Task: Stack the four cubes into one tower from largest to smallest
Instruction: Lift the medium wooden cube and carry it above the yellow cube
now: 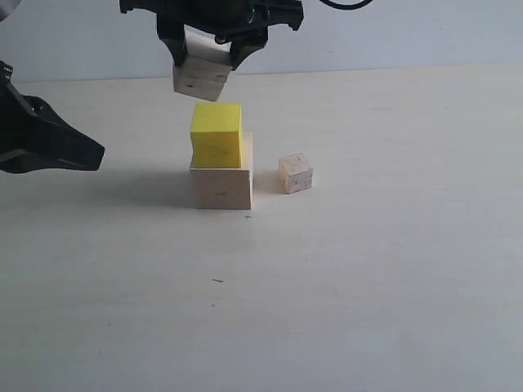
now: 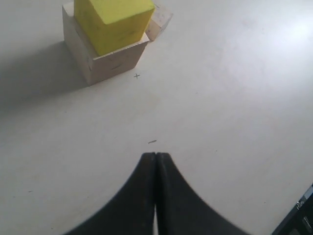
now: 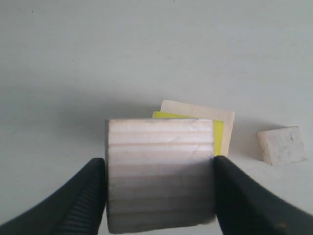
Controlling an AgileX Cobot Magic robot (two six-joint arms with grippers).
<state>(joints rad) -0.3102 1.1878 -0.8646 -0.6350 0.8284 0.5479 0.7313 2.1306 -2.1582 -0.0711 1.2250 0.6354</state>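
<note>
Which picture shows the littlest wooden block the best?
The exterior view: the smallest cube stands whole and unblocked on the table, beside the large cube. The right wrist view shows it whole too, but the held medium cube fills the lower middle of that picture. The left wrist view shows only a corner poking out behind the large cube.

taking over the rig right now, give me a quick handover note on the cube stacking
Left gripper: shut, empty, off to the side of the stack.
Right gripper: shut on the medium wooden cube, held in the air above the yellow cube, not touching it.
Done: the yellow cube sits on the large wooden cube.
Small wooden cube: alone on the table beside the stack.
Left to do: set the medium wooden cube on the yellow cube, then put the small wooden cube on top.
</note>
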